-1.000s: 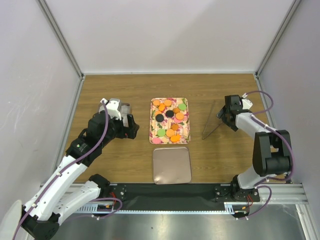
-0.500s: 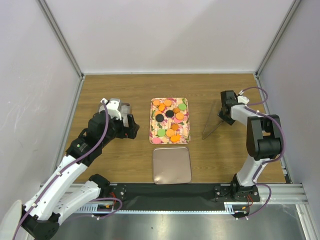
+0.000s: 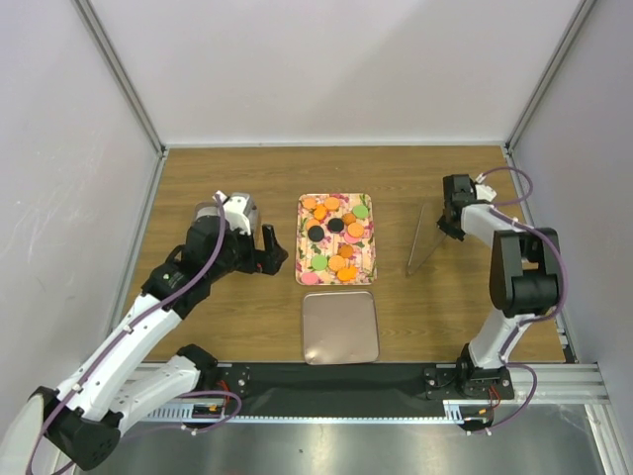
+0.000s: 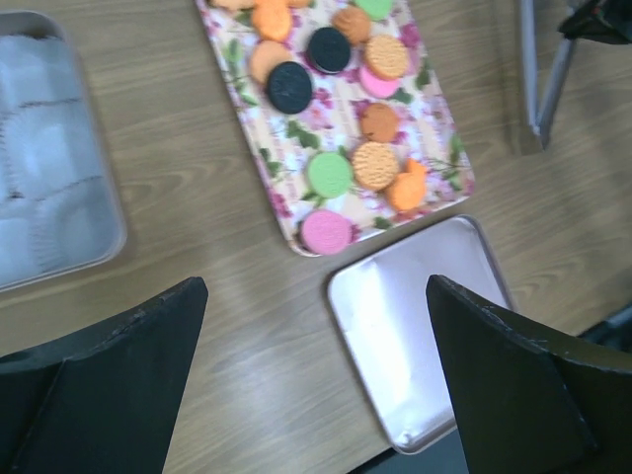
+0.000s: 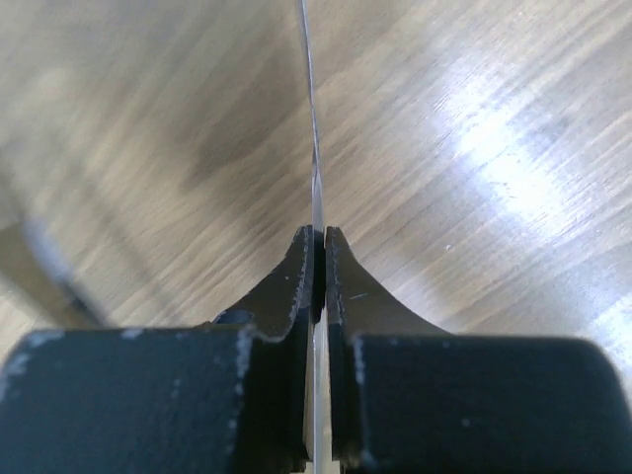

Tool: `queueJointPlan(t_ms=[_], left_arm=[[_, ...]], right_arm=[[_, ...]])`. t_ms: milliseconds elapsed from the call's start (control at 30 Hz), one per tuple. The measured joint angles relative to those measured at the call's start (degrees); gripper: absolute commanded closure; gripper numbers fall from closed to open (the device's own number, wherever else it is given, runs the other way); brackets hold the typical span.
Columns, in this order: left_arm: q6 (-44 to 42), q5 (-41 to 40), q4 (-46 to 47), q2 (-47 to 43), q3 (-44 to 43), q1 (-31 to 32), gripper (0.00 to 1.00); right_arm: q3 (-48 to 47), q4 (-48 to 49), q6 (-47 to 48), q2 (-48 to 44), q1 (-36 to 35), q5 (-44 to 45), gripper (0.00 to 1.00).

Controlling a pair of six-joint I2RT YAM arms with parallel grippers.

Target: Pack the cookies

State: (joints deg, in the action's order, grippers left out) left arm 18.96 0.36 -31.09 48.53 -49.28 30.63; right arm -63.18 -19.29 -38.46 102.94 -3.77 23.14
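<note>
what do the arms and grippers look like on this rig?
The left arm and right arm both have white link shells, black joint housings and purple cables looped along the outside. The left gripper and right gripper are matte black, with wedge-shaped jaws scuffed at the edges. No markings are legible.

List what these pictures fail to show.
- Right wrist view: only a thin edge of the tongs shows, pinched in the right end effector.
- Left wrist view: the edge cuts off the tin of paper cups; from above, the left arm apparently hides it.
- Top view: cookies too small for surface detail.
</note>
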Motion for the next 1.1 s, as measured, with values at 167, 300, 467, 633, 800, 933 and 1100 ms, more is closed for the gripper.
queueJointPlan(t_ms=[167, 300, 467, 633, 800, 933, 1100], left_arm=[[5.22, 7.26, 4.83, 1.64, 0.2, 0.0, 0.0], [10.91, 13.46, 13.7, 2.69, 1.99, 0.0, 0.0], [16.87, 19.39, 24.68, 6.99, 3.37, 0.0, 0.0], [20.81, 23.8, 32.41, 10.49, 3.37, 0.0, 0.0], [23.19, 26.32, 35.65, 12.57, 1.44, 0.0, 0.0], [23.93, 27.41, 37.03, 13.4, -1.16, 0.0, 0.0], [25.59, 28.96, 39.78, 14.1, -2.49, 0.0, 0.0]], right_arm=[[0.0, 0.92, 1.07, -9.62, 0.11, -8.07, 1.0], [-0.26, 4.87, 0.07, -18.16, -2.56, -17.35, 1.0], [-0.31, 12.92, -4.5, -22.58, -11.89, -27.28, 1.0], [-0.31, 22.8, -10.27, -22.64, -20.04, -33.31, 1.0], [-0.28, 31.76, -15.85, -22.64, -24.5, -35.04, 1.0], [0.42, 38.93, -19.37, -22.64, -27.3, -34.77, 1.0], [2.56, 46.1, -22.01, -22.64, -29.79, -33.46, 1.0]])
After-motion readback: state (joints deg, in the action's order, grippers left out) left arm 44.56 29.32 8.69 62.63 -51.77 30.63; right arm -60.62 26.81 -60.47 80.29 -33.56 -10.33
